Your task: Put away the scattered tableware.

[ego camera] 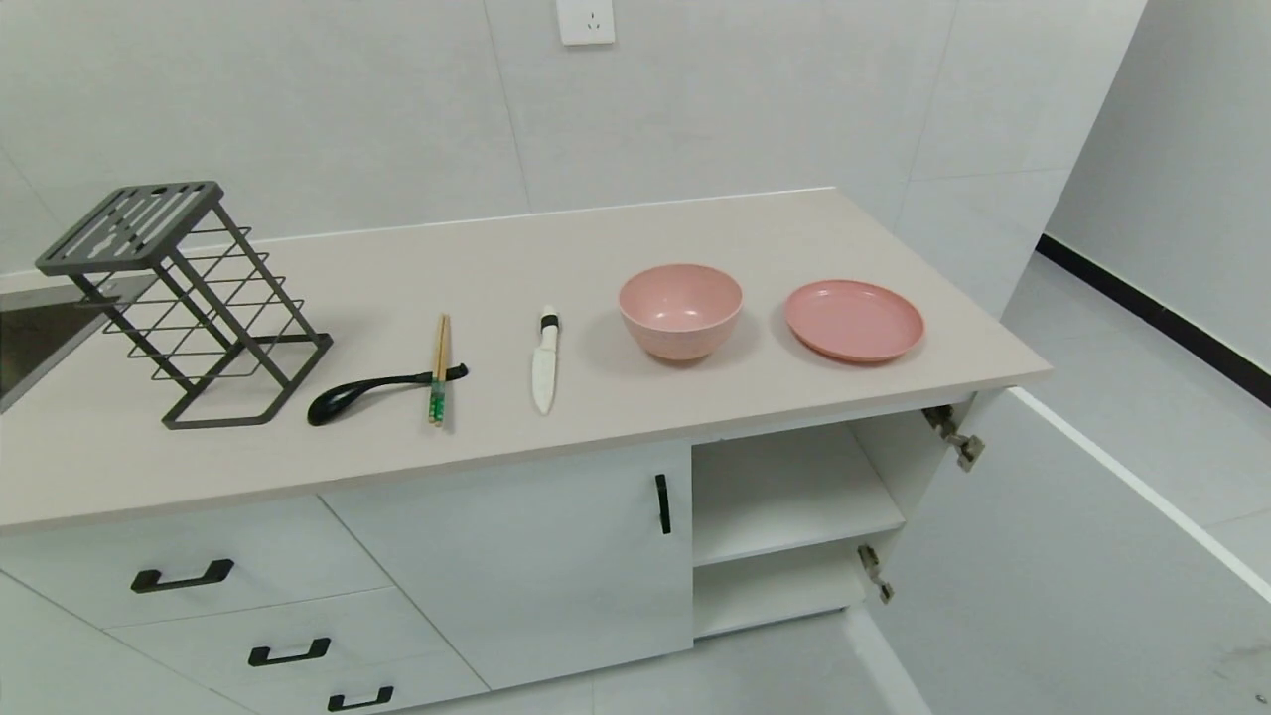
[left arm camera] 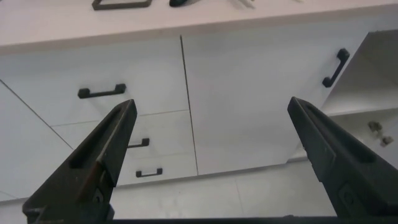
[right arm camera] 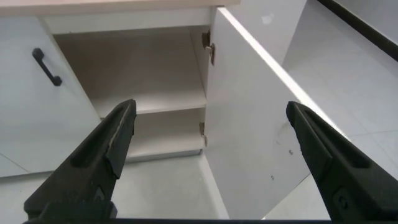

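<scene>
On the beige countertop (ego camera: 616,223) lie, from left to right, a black spoon (ego camera: 367,392), a pair of wooden chopsticks (ego camera: 439,368), a white knife (ego camera: 544,360), a pink bowl (ego camera: 680,310) and a pink plate (ego camera: 854,320). My left gripper (left arm camera: 211,109) is open and low, facing the white drawers (left arm camera: 102,93) under the counter, holding nothing. My right gripper (right arm camera: 211,112) is also open and low, facing the open cabinet's shelves (right arm camera: 155,102), with nothing between its fingers.
A black wire rack (ego camera: 184,298) stands at the counter's left, beside a sink edge (ego camera: 30,343). The right cabinet door (ego camera: 1072,526) hangs wide open, showing two bare shelves (ego camera: 784,497). The left cabinet door (ego camera: 556,556) is closed. Tiled floor lies to the right.
</scene>
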Motion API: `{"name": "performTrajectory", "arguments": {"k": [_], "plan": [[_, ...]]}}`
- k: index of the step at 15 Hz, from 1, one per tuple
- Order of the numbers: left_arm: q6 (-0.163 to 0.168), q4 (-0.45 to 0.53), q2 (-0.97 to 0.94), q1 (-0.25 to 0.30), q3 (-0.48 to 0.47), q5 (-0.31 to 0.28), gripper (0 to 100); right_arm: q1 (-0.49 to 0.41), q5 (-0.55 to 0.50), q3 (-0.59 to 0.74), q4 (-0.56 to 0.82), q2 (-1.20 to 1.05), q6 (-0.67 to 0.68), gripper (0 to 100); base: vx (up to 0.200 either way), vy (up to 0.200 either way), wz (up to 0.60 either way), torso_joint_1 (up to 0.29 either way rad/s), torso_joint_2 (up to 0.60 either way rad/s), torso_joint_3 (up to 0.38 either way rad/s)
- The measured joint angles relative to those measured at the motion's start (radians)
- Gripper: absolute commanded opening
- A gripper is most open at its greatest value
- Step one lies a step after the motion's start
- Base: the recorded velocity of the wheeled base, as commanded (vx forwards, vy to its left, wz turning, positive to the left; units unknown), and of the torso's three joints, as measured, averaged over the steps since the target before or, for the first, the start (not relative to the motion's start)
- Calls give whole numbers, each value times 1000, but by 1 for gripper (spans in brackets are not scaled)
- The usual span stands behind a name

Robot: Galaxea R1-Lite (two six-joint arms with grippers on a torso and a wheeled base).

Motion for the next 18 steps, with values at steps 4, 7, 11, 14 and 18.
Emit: {"name": "performTrajectory", "arguments": {"k": [4,7,11,14,18], "plan": [[-4,0,0,0,0,2,100,0,0,0,0,0,1,100,100,0,0,262,-559,-298],[-20,1,0,0,0,3,100,0,0,0,0,0,2,100,200,0,0,261,-569,-295],[-26,1,0,0,0,3,100,0,0,0,0,0,2,100,0,0,0,82,-139,-77],[-26,1,0,0,0,3,100,0,0,0,0,0,2,100,0,0,0,0,0,0],[-26,1,0,0,0,3,100,0,0,0,0,0,0,100,0,0,0,0,0,0]]}}
